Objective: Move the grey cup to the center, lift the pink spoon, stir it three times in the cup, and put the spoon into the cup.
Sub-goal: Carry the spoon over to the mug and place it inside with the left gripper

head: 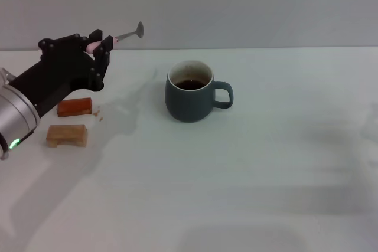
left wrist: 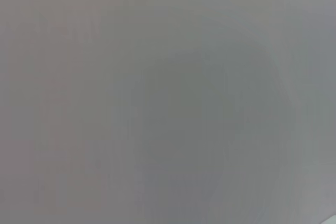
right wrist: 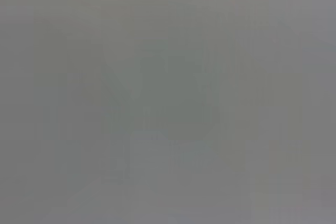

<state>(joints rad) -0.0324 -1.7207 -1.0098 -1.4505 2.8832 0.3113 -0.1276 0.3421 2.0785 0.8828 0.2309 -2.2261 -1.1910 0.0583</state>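
Note:
The grey cup (head: 190, 94) stands upright near the table's middle in the head view, handle to the right, dark liquid inside. My left gripper (head: 99, 45) is raised above the table at the left and is shut on the pink spoon (head: 125, 35). The spoon's pink handle sits between the fingers and its grey metal bowl points up and right, toward the cup but well short of it. My right gripper is out of view. Both wrist views show only a plain grey surface.
A reddish-brown wooden block (head: 75, 107) and a tan wooden block (head: 67, 135) lie on the white table (head: 236, 175) at the left, below my left arm. A few crumbs lie beside the reddish block.

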